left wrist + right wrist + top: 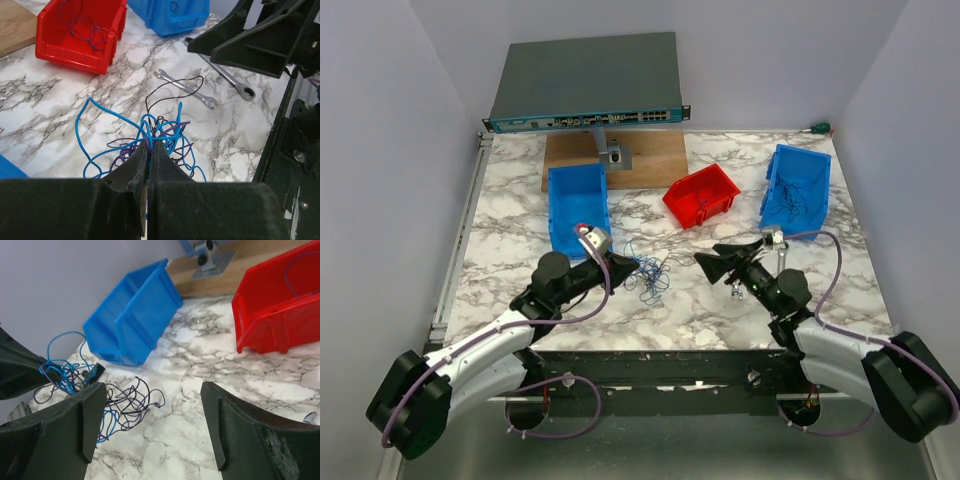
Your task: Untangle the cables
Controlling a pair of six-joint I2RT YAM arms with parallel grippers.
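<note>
The cables (648, 272) are a loose tangle of thin blue, purple and black wires held up above the marble table between the two arms. My left gripper (626, 266) is at the tangle's left edge. In the left wrist view it (150, 145) is shut on blue and purple strands of the cables (162, 127). My right gripper (712, 263) is open and empty, just right of the tangle and pointing at it. In the right wrist view its jaws (152, 392) stand wide apart, with the cables (125, 400) ahead by the left finger (87, 410).
A blue bin (578, 205) lies behind the tangle. A red bin (702, 195) holds a few wires. A second blue bin (797, 185) at the back right holds dark wires. Two silver wrenches (185, 90) (225, 77) lie near my right gripper. A wooden board (650, 155) and a network switch (585, 85) are at the back.
</note>
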